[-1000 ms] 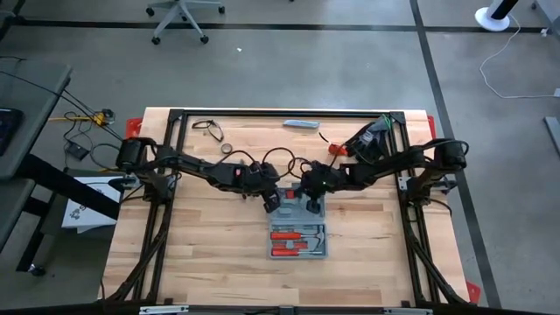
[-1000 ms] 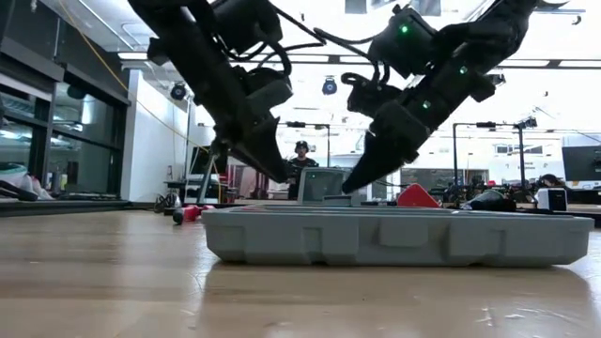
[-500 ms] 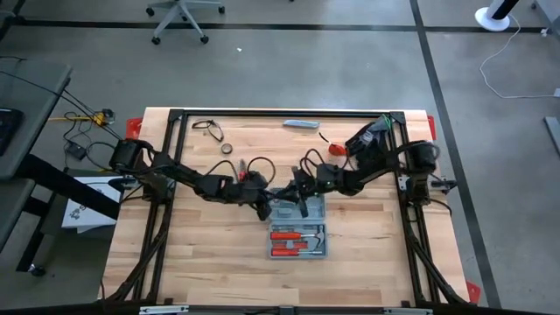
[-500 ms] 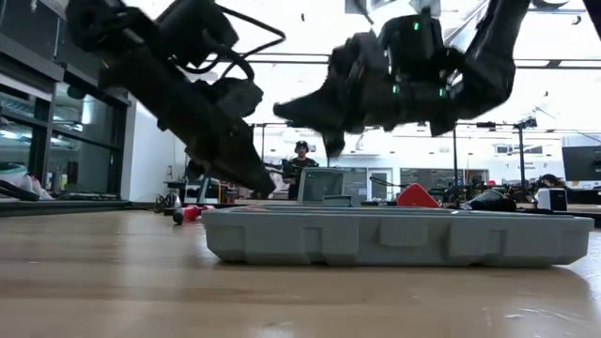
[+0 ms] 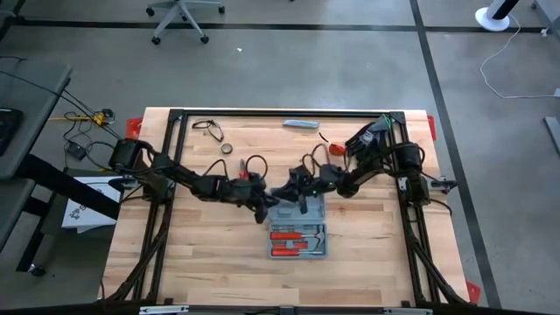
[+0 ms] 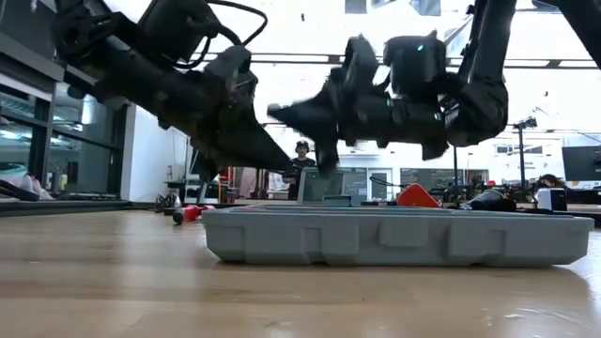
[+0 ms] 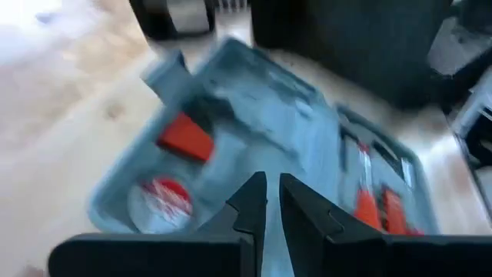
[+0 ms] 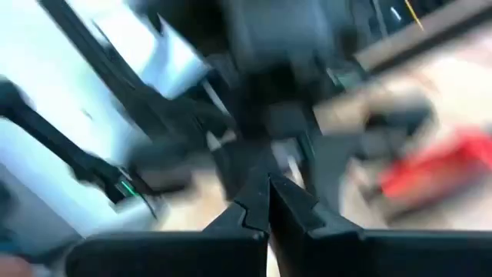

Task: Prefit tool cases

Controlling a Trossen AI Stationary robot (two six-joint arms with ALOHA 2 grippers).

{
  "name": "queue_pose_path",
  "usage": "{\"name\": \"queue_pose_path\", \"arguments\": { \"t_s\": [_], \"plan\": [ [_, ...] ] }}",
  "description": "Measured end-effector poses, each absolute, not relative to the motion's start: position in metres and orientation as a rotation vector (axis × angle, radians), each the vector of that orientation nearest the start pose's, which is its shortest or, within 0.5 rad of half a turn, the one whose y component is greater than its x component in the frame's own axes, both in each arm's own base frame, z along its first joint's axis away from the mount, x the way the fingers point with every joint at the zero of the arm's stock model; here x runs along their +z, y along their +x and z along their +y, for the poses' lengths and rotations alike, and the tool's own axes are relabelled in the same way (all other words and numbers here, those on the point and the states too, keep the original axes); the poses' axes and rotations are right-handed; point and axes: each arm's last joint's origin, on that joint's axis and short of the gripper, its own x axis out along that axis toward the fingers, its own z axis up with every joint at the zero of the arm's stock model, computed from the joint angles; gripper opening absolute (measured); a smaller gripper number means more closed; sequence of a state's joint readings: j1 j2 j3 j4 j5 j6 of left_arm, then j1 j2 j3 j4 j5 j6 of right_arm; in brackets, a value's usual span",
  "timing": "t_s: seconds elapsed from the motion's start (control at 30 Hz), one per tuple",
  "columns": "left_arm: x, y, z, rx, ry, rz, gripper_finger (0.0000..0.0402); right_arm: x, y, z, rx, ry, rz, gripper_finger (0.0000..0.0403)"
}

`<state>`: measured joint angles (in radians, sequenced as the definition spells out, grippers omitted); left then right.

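The blue-grey tool case [image 5: 297, 229] lies open and flat on the wooden table, its red-handled tools [image 5: 296, 241] in the near half. In the low view the case [image 6: 394, 235] rests on its underside. My left gripper [image 5: 263, 213] slants down at the left edge of the case's far half, its tips [image 6: 285, 166] above the case; its wrist view shows the fingers [image 7: 273, 192] nearly together with nothing between them, over the open case [image 7: 254, 115]. My right gripper [image 5: 278, 194] lies level above the far half, pointing to the table's left [image 6: 274, 113], shut and empty [image 8: 267, 188].
Along the far edge lie a slim grey bar [image 5: 301, 124], a pair of dark-framed glasses, a small ring [image 5: 227, 150], a red object [image 5: 336, 150] and black gear [image 5: 372, 140]. Bare wood lies on the near side, left and right of the case.
Both arms have tipped their grippers up from pointing steeply down. My right gripper now lies level, pointing to the table's left, and has rolled. My left gripper has drawn slightly toward the table's near side and slants less steeply. The case has stayed put.
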<state>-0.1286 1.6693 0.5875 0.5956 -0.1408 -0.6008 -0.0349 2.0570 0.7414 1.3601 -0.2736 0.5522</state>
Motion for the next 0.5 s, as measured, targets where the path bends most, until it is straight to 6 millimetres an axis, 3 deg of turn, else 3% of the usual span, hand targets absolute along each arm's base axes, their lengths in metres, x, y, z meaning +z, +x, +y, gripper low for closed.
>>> {"name": "queue_pose_path", "arguments": {
  "t_s": [0.17, 0.33, 0.5],
  "plan": [
    [0.124, 0.287, -0.041, 0.095, -0.549, 0.498, 0.0032, 0.128, 0.358, -0.003, 0.294, 0.572, -0.046, 0.0],
    [0.12, 0.273, -0.047, 0.045, -0.593, 0.418, 0.0032, 0.111, 0.359, -0.003, 0.247, 0.558, 0.112, 0.0],
    [0.115, 0.26, -0.049, 0.033, -0.651, 0.372, 0.0032, 0.11, 0.359, 0.004, 0.256, 0.575, 0.134, 0.0]
  ]
}}
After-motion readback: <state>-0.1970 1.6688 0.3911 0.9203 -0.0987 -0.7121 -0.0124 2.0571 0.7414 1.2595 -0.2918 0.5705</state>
